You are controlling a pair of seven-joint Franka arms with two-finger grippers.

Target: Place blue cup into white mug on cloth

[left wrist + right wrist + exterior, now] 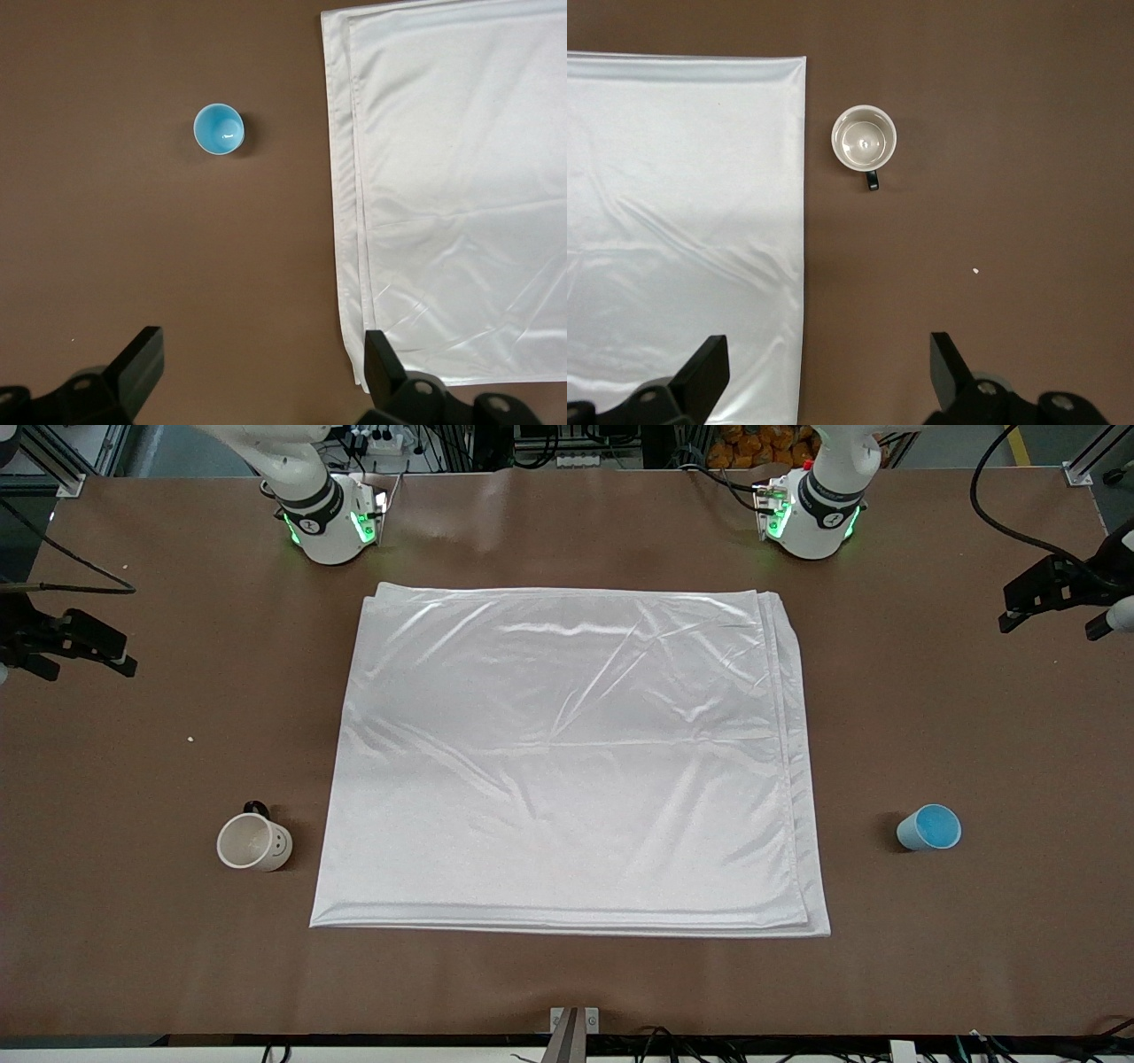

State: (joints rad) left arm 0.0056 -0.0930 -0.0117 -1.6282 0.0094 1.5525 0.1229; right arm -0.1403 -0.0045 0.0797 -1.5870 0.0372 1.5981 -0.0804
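Beside the cloth [571,757], toward the left arm's end of the table, stands the blue cup [928,828], small, tapered, handleless, upright, mouth up, well apart from the fabric. Beside the cloth toward the right arm's end sits the white mug [254,841], upright, dark handle pointing away from the front camera. Cloth lies flat, shiny, folded in layers, lightly wrinkled, bare between them. Left gripper [257,376] hangs over bare table near the cloth's edge, fingers spread, holding nothing. Right gripper [824,376] likewise, spread wide.
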